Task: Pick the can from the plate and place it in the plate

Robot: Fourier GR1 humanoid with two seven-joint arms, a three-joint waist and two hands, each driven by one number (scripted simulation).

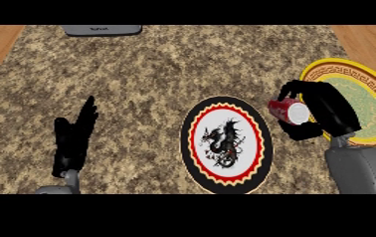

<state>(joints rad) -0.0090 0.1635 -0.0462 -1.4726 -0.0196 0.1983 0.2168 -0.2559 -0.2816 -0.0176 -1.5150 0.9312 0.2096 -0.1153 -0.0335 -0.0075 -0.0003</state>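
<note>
At lower left the left hand [73, 140] rests open, fingers straight, with bare speckled granite counter [147, 71] around it. Centre-right lies the black-rimmed dragon plate [227, 144]. Right of it, the right hand [323, 109] curls around the red can [288, 111], at the yellow patterned plate's [352, 76] left edge.

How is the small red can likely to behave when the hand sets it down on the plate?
The small red cylindrical can looks tilted in the right hand, its pale end showing, so it would probably roll if released on its side. It seems rigid and light. The black-rimmed dragon plate looks nearly flat, so probably little would stop it.
</note>
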